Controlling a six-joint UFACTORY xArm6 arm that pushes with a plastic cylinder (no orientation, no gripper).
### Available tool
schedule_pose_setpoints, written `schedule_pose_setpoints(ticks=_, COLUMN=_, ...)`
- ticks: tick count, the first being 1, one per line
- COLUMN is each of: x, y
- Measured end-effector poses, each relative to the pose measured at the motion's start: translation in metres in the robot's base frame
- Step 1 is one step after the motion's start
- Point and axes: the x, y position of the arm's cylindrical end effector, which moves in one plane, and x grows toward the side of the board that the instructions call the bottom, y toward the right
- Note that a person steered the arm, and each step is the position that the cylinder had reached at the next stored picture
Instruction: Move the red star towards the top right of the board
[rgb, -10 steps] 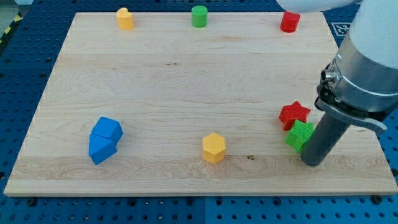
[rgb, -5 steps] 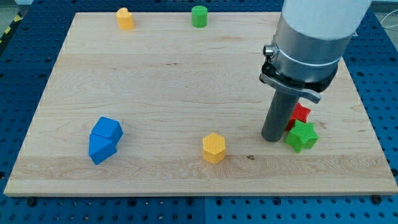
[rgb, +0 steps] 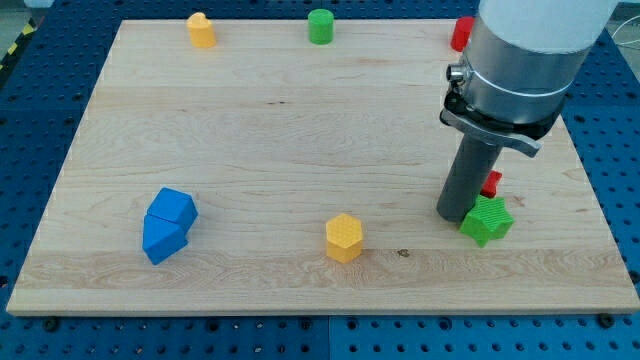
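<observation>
Now, from the view's left: a blue block (rgb: 168, 224) of angular, chunky shape sits on the table (rgb: 270, 140) near its lower left. At the view's top a yellow block (rgb: 201, 30) stands close to the far edge, and to its right a green cylinder (rgb: 320, 26) stands at that same edge. Lower down, near the middle of the bottom edge, rests a yellow hexagonal block (rgb: 343, 237).

Further right stands the dark rod; my tip (rgb: 456, 217) rests on the table just left of a green star (rgb: 486, 220), close enough that I cannot tell whether they touch. The red star (rgb: 490, 184) lies behind the rod, just above the green star; only a small red sliver shows at the rod's right side, so its contact with the rod cannot be judged. The arm carries no jaws, so nothing is clamped.

At the view's top right, a red block (rgb: 461, 32) peeks out beside the arm's grey body; its shape is mostly hidden.
</observation>
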Motion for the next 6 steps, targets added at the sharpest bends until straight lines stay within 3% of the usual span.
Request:
schedule_pose_setpoints(ticks=3, x=-0.040, y=0.063)
schedule_pose_setpoints(ticks=6, x=-0.110, y=0.060)
